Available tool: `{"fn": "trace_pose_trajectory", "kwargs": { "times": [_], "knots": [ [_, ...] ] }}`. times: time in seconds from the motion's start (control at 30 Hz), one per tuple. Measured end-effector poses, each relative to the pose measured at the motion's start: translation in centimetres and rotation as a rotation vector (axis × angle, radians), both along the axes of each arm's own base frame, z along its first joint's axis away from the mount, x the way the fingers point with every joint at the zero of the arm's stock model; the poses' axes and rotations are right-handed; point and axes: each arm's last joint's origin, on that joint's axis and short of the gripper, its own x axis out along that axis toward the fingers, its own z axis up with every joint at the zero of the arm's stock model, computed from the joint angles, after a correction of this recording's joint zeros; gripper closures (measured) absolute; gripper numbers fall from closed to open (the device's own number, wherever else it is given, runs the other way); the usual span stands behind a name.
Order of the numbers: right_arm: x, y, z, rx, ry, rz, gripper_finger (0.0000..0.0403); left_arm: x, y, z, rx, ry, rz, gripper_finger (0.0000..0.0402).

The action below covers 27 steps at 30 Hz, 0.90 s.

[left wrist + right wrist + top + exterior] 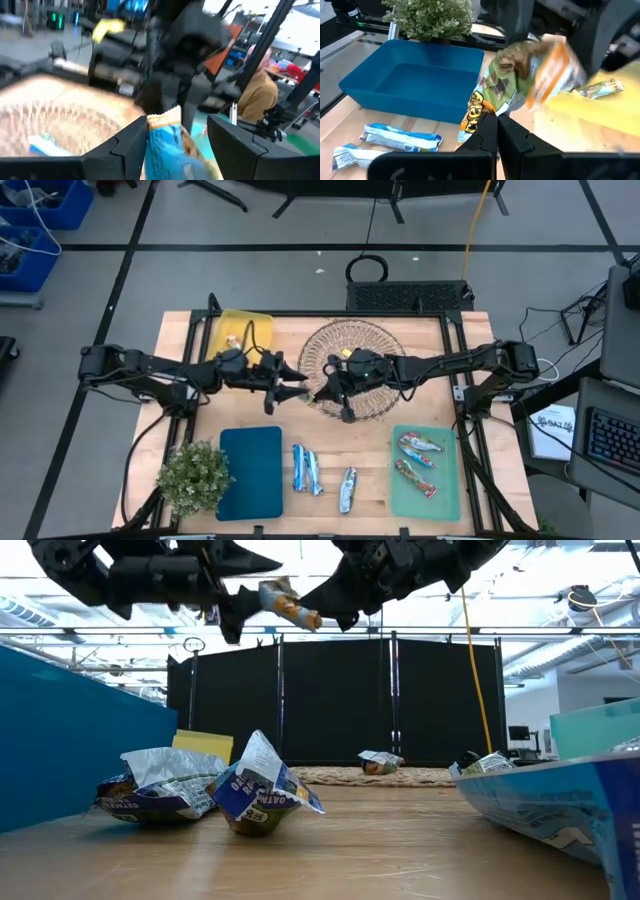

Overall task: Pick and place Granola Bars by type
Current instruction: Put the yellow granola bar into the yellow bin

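The wooden table (340,455) carries a round wicker basket (352,350) at the back centre, a teal tray (251,472) beside a potted plant (192,475), a green mat (427,480) with two red-marked bars and a yellow mat (240,330). Above the basket's front left edge the two arms meet. The right gripper (322,393) is clamped on the tail of a blue-and-orange granola bar (288,606), held up in the air. The left gripper (297,385) has its jaws spread around the bar's other end. Three blue-silver bars (307,469) lie between tray and green mat
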Motion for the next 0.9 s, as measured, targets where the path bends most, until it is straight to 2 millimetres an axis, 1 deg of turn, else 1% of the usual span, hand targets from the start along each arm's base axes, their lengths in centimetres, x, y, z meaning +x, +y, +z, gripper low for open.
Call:
{"fn": "trace_pose_trajectory", "kwargs": {
  "times": [0.13, 0.27, 0.47, 0.7, 0.9],
  "knots": [
    [0.1, -0.1, 0.2, -0.023, -0.018, -0.045, 0.0403, -1.2, 0.3, 1.2, 0.02, -0.005, 0.019, 0.0192],
    [0.2, -0.4, 0.4, -0.043, -0.046, -0.071, 0.0403, -2.1, 0.4, 1.6, 0.029, 0.034, 0.091, 0.0192],
    [0.4, -0.4, 0.9, -0.054, -0.104, -0.069, 0.0403, -1.9, 0.5, 1.3, 0.039, 0.048, 0.115, 0.0192],
    [0.3, -0.4, 0.9, -0.056, -0.103, -0.071, 0.0403, -1.9, 0.6, 1.2, 0.047, 0.058, 0.157, 0.0192],
    [0.4, -0.6, 0.9, -0.081, -0.098, -0.141, 0.0403, -1.9, 0.6, 1.3, 0.047, 0.05, 0.158, 0.0192]
  ]
}}
